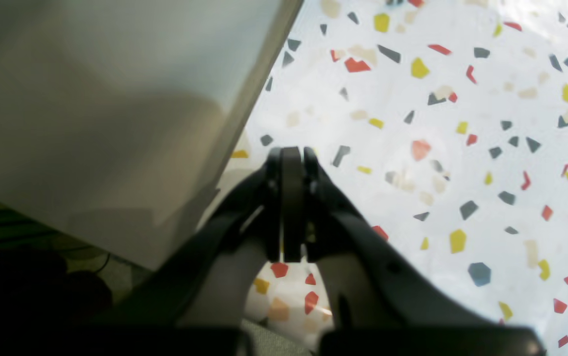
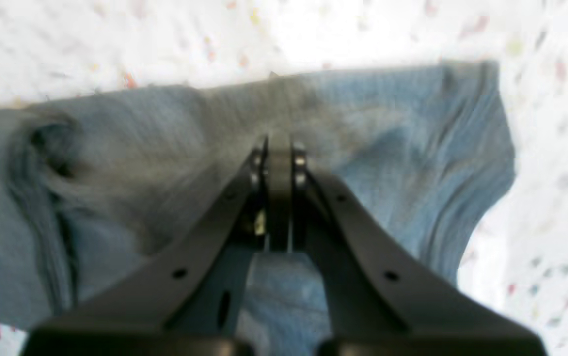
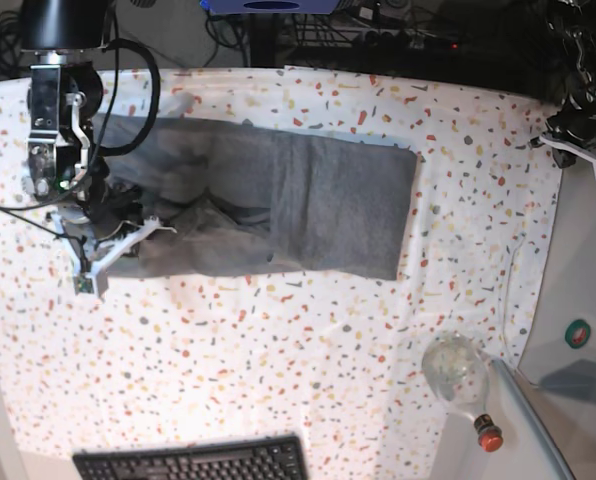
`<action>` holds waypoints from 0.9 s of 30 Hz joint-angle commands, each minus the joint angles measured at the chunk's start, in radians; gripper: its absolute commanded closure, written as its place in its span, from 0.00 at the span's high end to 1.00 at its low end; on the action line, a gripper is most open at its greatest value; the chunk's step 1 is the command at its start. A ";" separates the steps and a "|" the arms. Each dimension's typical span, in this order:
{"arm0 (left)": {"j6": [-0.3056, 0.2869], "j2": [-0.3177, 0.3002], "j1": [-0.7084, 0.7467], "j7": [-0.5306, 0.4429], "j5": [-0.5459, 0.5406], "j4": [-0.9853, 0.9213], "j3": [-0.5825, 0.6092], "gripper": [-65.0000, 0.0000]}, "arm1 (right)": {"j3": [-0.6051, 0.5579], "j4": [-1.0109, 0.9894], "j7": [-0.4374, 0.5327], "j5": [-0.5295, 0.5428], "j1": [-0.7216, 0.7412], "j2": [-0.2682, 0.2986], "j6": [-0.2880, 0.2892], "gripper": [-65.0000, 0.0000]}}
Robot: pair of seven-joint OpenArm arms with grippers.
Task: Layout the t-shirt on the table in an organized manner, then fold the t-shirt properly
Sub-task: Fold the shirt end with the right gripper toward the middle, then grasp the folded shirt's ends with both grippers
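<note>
The grey t-shirt (image 3: 278, 205) lies half folded on my speckled table (image 3: 308, 350), left end rumpled. My right gripper (image 2: 279, 148) hangs over that rumpled end, fingers pinched together, holding nothing. Left gripper (image 1: 291, 155) sits at the table's edge, fingers closed, empty too.

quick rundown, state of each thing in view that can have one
t-shirt: lying on the table, partly folded, rumpled at the end by the right gripper
table: covered by speckled cloth
right gripper: shut, over the t-shirt; whether it pinches cloth cannot be told
left gripper: shut, holding nothing, above the table edge
bottle: lying on its side, red cap on
keyboard: flat at the table's near edge
</note>
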 commanded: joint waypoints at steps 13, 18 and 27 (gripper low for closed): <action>-0.002 -0.014 0.018 -0.023 -0.006 0.058 0.073 0.00 | 0.358 0.175 0.021 0.013 -0.293 0.008 0.029 0.74; -0.002 -0.010 0.008 -0.029 -0.006 0.058 0.186 0.00 | 0.519 -0.009 0.081 0.030 -0.149 0.011 0.320 0.76; -0.001 -0.010 -0.081 -0.029 -0.006 -0.031 0.248 0.00 | 0.650 -0.199 -0.144 0.056 0.060 0.066 0.620 0.76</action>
